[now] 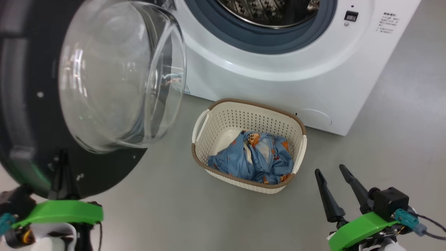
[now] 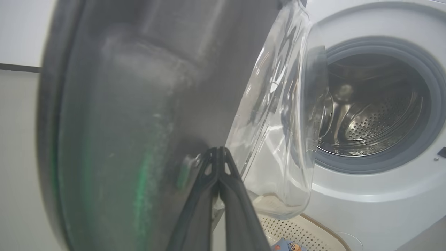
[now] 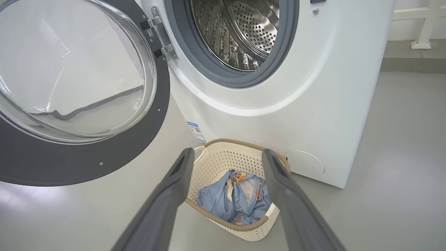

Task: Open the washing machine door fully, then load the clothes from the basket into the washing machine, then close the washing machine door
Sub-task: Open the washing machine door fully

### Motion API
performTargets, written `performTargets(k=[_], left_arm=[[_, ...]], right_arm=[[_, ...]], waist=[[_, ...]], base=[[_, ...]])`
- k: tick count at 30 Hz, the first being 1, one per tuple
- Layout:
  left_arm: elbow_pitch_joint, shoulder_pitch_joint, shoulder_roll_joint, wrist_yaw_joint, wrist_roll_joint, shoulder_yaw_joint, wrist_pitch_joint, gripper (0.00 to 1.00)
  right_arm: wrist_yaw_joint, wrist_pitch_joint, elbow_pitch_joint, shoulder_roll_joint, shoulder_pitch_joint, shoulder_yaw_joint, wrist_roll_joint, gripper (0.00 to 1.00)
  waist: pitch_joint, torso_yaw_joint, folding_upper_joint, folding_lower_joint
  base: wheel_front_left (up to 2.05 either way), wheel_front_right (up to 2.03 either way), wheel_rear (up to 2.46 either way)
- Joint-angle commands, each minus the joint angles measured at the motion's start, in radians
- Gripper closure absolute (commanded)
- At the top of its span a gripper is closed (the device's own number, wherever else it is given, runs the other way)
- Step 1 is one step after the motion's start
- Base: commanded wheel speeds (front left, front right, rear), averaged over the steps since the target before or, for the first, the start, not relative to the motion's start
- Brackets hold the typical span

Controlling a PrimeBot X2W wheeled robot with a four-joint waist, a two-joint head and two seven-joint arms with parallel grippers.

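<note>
The washing machine door [image 1: 21, 132] stands swung out to the left, its glass bowl [image 1: 122, 73] bulging toward the basket. My left gripper [image 1: 63, 157] is shut, its tips [image 2: 217, 150] against the door's [image 2: 139, 104] dark inner face with nothing between the fingers. The white washing machine [image 1: 278, 69] shows its steel drum [image 3: 244, 31]. On the floor in front stands the cream basket [image 1: 223, 103] with the blue printed clothes [image 1: 252, 158] inside. My right gripper [image 1: 329, 169] hangs open beside the basket's near right, pointing at the clothes [image 3: 233, 195].
The grey floor [image 1: 400, 139] stretches right of the basket and machine. A round filter cap [image 3: 304, 163] and a blue label [image 3: 195, 130] sit low on the machine front. A white frame [image 3: 425, 21] stands by the far wall.
</note>
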Motion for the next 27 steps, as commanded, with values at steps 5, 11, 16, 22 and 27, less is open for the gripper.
performTargets(k=[5, 11, 16, 22, 27], left_arm=[[0.001, -0.087, 0.038, -0.018, -0.017, 0.149, -0.014, 1.00], [0.065, -0.147, 0.062, -0.059, -0.013, 0.257, -0.014, 1.00], [0.146, -0.217, 0.083, -0.093, -0.009, 0.307, -0.014, 1.00], [0.260, -0.306, 0.138, -0.122, -0.006, 0.355, -0.014, 1.00], [0.341, -0.366, 0.182, -0.136, 0.008, 0.407, -0.014, 1.00]], right_arm=[[0.002, 0.030, -0.064, -0.025, -0.042, 0.020, -0.024, 0.00], [0.002, 0.064, -0.112, -0.050, -0.048, 0.010, -0.036, 0.00], [0.002, 0.094, -0.160, -0.072, -0.042, -0.002, -0.048, 0.00], [0.002, 0.139, -0.232, -0.106, -0.028, -0.035, -0.061, 0.00], [0.002, 0.169, -0.280, -0.124, -0.025, -0.046, -0.074, 0.00]], waist=[[0.081, -0.002, -0.0001, 0.0000], [0.138, -0.012, -0.0001, 0.0000], [0.184, -0.012, -0.0001, 0.0000], [0.236, -0.013, -0.0001, 0.0000], [0.264, -0.015, -0.0001, 0.0000]], base=[[0.00, 0.00, 0.00], [0.00, 0.00, 0.00], [0.00, 0.00, 0.00], [0.00, 0.00, 0.00], [0.00, 0.00, 0.00]])
